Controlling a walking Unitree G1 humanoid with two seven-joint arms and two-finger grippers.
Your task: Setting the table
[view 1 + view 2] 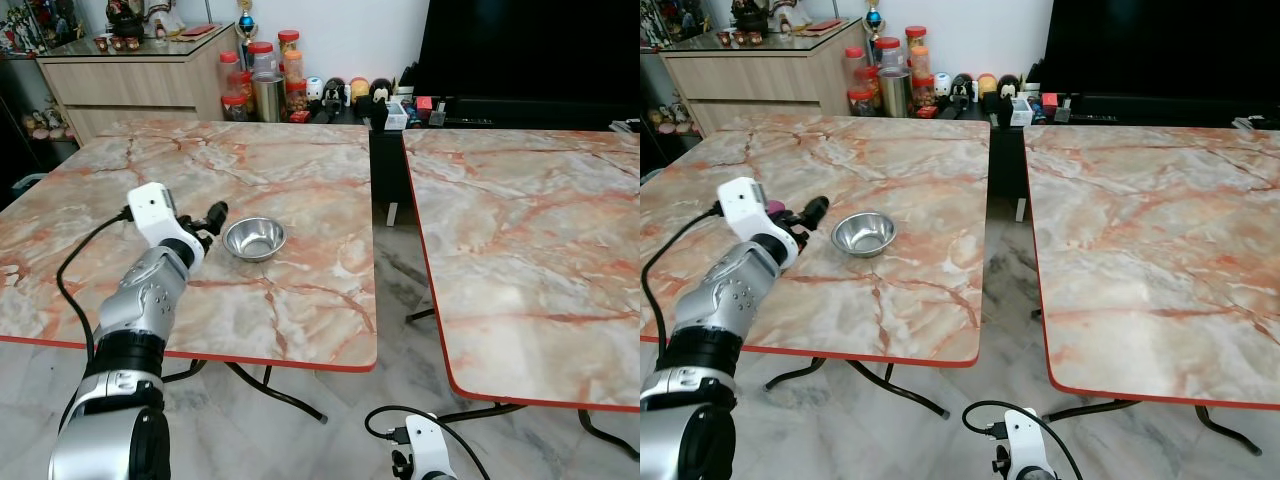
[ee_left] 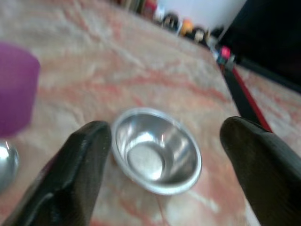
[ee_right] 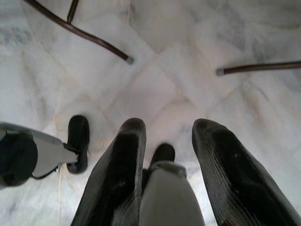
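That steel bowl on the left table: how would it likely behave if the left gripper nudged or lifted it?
The steel bowl looks thin and polished, so it is probably light and would likely slide on the smooth marble table. Its narrow flat base and flared rim suggest it may tip if pushed high. The open left gripper might slip on the rim.

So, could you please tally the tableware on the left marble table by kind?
Steel bowls: 1, the bowl in front of the left gripper, whose jaws are open.
Purple cups: 1, the cup beside that gripper.
Total: 2. A shiny edge near the cup is too cropped to identify.
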